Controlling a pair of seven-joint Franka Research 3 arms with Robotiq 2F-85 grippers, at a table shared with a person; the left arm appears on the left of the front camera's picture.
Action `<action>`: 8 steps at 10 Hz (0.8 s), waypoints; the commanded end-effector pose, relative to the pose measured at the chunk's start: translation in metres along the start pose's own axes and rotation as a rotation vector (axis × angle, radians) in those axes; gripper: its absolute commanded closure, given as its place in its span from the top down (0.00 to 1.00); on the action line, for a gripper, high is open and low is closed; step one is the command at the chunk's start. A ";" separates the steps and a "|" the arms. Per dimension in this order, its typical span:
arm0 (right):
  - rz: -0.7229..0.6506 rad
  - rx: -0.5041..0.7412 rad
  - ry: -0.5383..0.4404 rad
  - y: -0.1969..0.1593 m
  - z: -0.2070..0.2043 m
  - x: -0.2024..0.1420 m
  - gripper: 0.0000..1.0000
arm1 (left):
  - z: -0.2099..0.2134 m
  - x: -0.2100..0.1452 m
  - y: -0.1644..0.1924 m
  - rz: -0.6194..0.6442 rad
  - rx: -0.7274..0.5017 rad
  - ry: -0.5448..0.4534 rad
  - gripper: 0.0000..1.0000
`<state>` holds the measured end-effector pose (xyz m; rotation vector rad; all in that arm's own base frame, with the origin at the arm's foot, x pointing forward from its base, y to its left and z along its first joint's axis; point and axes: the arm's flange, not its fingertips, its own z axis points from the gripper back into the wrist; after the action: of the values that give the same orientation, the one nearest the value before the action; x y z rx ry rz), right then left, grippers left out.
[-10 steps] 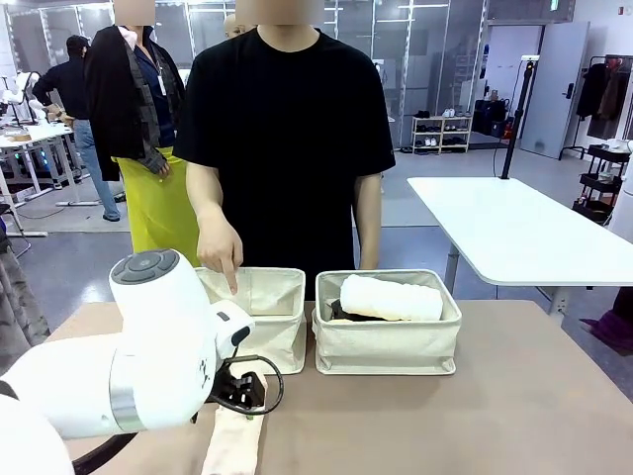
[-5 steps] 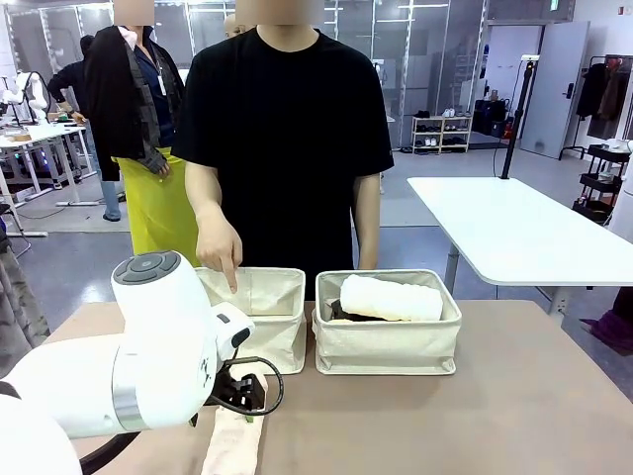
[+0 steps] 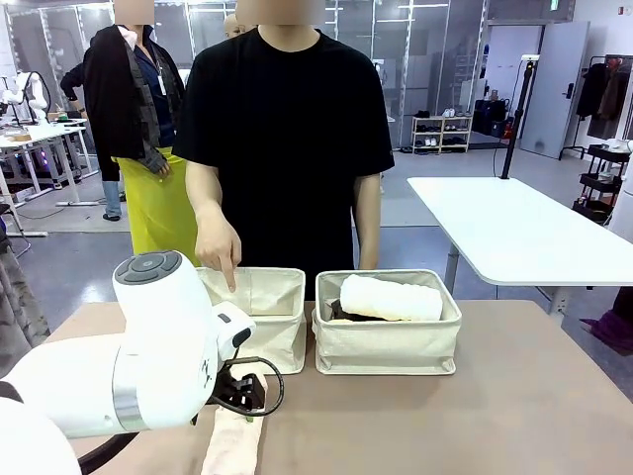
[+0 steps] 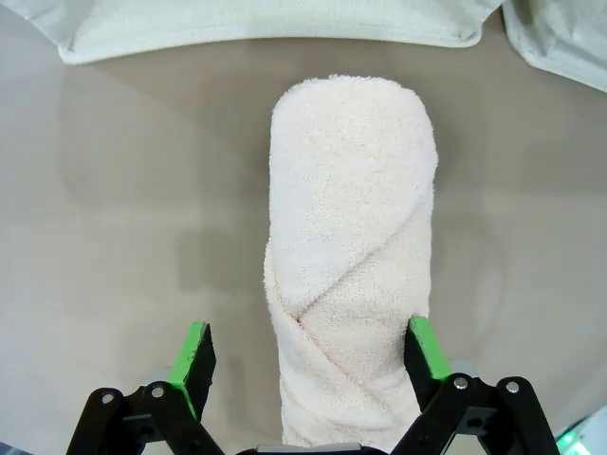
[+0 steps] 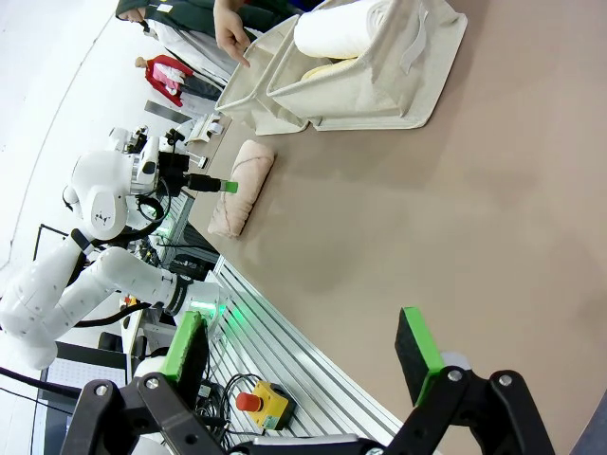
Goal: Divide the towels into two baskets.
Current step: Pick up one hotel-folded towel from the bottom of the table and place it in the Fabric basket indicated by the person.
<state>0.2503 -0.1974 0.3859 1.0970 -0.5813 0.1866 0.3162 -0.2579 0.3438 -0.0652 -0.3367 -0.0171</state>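
**Cream roll between spread fingers near the counter's front edge**

The left end effector (image 4: 308,353) hangs over a cream towel roll (image 4: 349,256) that lies flat on the brown counter (image 3: 514,406), its green pads set apart on either side of the roll's near end. One pad sits just beside the terry, the other stands clear with bare counter showing in the gap; nothing is clamped. In the front view the roll (image 3: 235,435) lies close to the counter's near edge, its far end pointing at the left basket (image 3: 259,315), which stands just beyond it.

The right basket (image 3: 387,327) sits just beside the left one, a narrow gap between them. A white towel roll (image 3: 392,298) lies across it, rising above the rim, with something dark under it that I cannot make out. From the right wrist view a pale yellow roll (image 5: 327,68) shows beneath the white one.

A person's hand (image 3: 220,247) hangs over the left basket's back rim, one finger pointing down into it. The bulky white left arm (image 3: 129,356) blocks the counter's left front part.

The right end effector (image 5: 308,353) has its fingers spread wide, holding nothing, above the counter's edge. The counter's right half lies open in front of the right basket and to its right.
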 end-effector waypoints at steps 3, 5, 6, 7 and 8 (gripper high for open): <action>0.019 0.009 -0.016 0.003 -0.001 -0.001 1.00 | 0.005 0.004 -0.021 -0.114 0.043 0.008 1.00; 0.019 0.009 -0.016 0.003 -0.001 -0.001 1.00 | 0.000 0.007 -0.030 -0.106 0.021 0.037 1.00; 0.019 0.009 -0.016 0.003 -0.001 -0.001 1.00 | -0.004 0.007 -0.035 -0.112 0.034 0.038 1.00; 0.019 0.009 -0.016 0.003 -0.001 -0.001 1.00 | -0.007 0.008 -0.038 -0.107 0.035 0.055 1.00; 0.019 0.009 -0.016 0.003 -0.001 -0.001 1.00 | -0.011 0.009 -0.041 -0.080 0.061 0.065 1.00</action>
<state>0.2503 -0.1974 0.3859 1.0970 -0.5813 0.1866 0.3236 -0.2885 0.3394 0.0062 -0.2658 -0.1245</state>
